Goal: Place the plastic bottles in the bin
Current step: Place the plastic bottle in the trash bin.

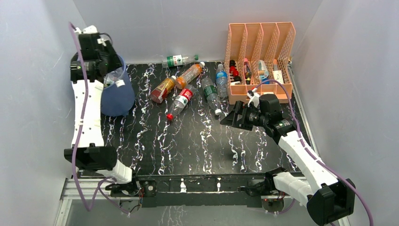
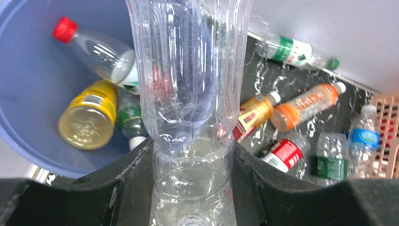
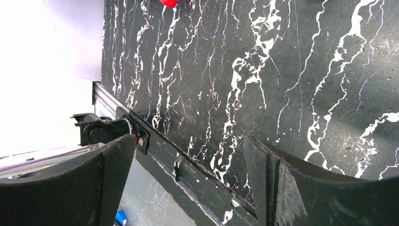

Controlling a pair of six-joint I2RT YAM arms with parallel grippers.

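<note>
L tool (image 2: pixel 193 160) clamps clear bottle (image 2: pixel 188 70) over bin (image 2: pixel 28 84), 10 o'clock on worktop (image 3: pixel 291 70); R tool (image 3: pixel 188 160) agape, empty, 3 o'clock.

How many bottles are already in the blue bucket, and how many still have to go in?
Done: at least three lie in the bin: a red-capped one, a yellow one and a green-labelled one. In hand: the left gripper holds a clear bottle over the bin's edge. Left: six bottles lie on the table. The right gripper is open and empty.
</note>
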